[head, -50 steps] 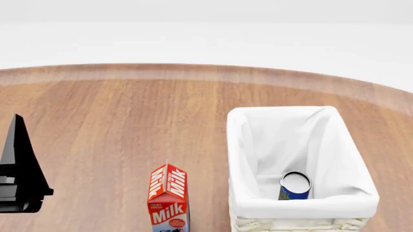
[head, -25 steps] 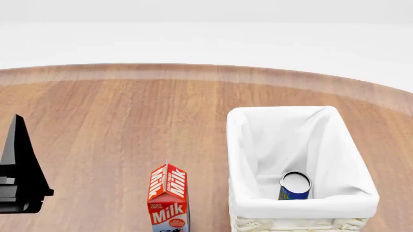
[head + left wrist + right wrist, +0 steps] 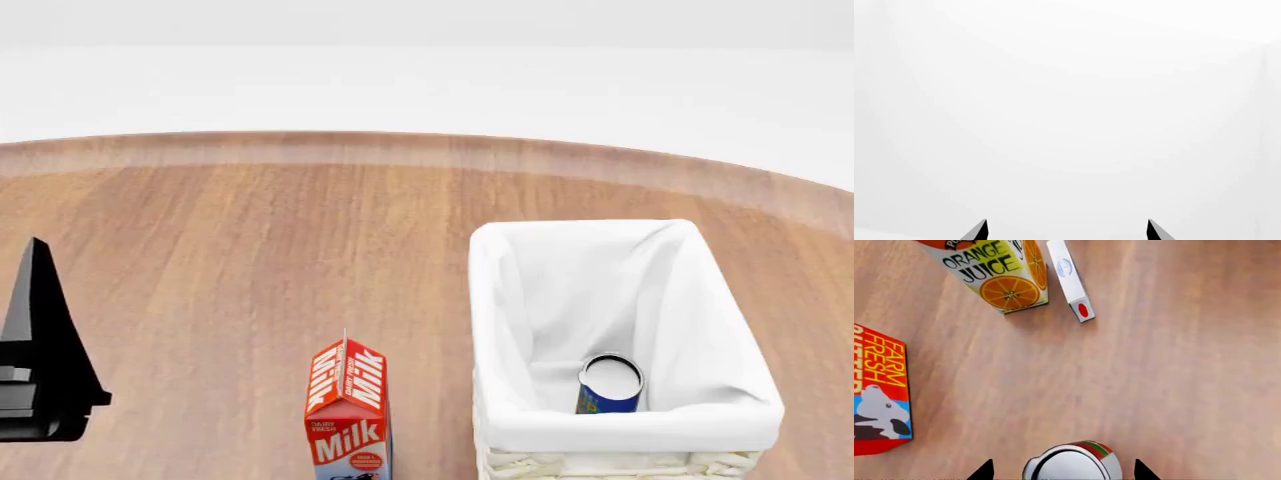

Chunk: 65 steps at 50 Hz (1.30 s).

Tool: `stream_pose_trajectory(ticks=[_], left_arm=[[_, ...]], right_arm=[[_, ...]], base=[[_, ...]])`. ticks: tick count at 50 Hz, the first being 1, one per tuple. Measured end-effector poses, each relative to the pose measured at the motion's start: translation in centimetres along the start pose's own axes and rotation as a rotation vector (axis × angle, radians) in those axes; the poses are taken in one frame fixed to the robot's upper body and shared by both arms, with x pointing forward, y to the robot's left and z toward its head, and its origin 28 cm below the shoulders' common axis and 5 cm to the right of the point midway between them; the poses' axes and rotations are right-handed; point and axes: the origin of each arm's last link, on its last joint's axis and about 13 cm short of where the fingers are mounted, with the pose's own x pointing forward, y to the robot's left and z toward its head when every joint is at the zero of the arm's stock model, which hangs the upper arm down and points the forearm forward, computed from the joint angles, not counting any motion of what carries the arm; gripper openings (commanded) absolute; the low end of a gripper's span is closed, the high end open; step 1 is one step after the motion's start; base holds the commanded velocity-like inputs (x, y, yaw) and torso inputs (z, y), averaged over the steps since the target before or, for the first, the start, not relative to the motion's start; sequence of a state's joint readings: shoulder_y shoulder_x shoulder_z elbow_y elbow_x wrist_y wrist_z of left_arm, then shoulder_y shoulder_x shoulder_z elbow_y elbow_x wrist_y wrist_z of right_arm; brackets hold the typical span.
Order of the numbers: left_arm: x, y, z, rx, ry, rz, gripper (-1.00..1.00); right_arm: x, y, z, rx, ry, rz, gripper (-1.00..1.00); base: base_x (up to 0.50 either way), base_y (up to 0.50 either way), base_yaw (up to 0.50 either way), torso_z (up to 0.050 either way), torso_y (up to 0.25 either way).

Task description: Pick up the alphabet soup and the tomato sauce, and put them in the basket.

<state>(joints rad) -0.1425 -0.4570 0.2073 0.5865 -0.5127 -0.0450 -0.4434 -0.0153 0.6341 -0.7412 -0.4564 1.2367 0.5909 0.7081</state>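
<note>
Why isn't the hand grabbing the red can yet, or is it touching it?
Apart. In the right wrist view the tomato sauce stands between the right hand's two fingertips, with bare wooden table showing on both sides of the can.

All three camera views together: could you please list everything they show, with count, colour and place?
Table: one, brown wood, under everything.
Basket: one, cream wicker with white liner, head view's right.
Alphabet soup: one, blue can, silvery lid, upright inside the basket.
Milk carton: one, red and white, beside the basket.
Tomato sauce: one, red-and-green can, silvery lid, on the table between the right jaws.
Orange juice carton: one, yellow and orange, beyond the can.
Small box: one, white with a red dot, beside the juice.
Butter box: one, red and yellow, lying flat.
Left gripper: black, jaws apart, holding nothing.
Right gripper: black, jaws apart, straddling the tomato sauce.
</note>
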Motion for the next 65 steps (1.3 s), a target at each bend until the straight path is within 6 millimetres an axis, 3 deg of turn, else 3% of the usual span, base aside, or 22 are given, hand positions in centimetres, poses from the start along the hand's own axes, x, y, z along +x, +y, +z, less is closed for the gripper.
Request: stream_pose_trajectory(ticks=[53, 54, 65], left_arm=[[0.0, 0.1, -0.1, -0.002, 0.002, 0.002, 1.00], [0.0, 0.1, -0.1, -0.002, 0.002, 0.002, 1.00], [-0.1, 0.1, -0.1, -0.002, 0.002, 0.002, 1.00]], right_arm=[[2.4, -0.2, -2.1, 0.010, 0.028, 0.016, 1.00], [2.4, -0.2, -2.1, 0.010, 0.027, 0.016, -1.00], [2.3, 0.1, -2.3, 0.017, 0.025, 0.022, -1.00]], base=[[0.00, 0.00, 0.00, 0.000, 0.000], [0.00, 0.00, 0.00, 0.000, 0.000], [0.00, 0.00, 0.00, 0.000, 0.000]])
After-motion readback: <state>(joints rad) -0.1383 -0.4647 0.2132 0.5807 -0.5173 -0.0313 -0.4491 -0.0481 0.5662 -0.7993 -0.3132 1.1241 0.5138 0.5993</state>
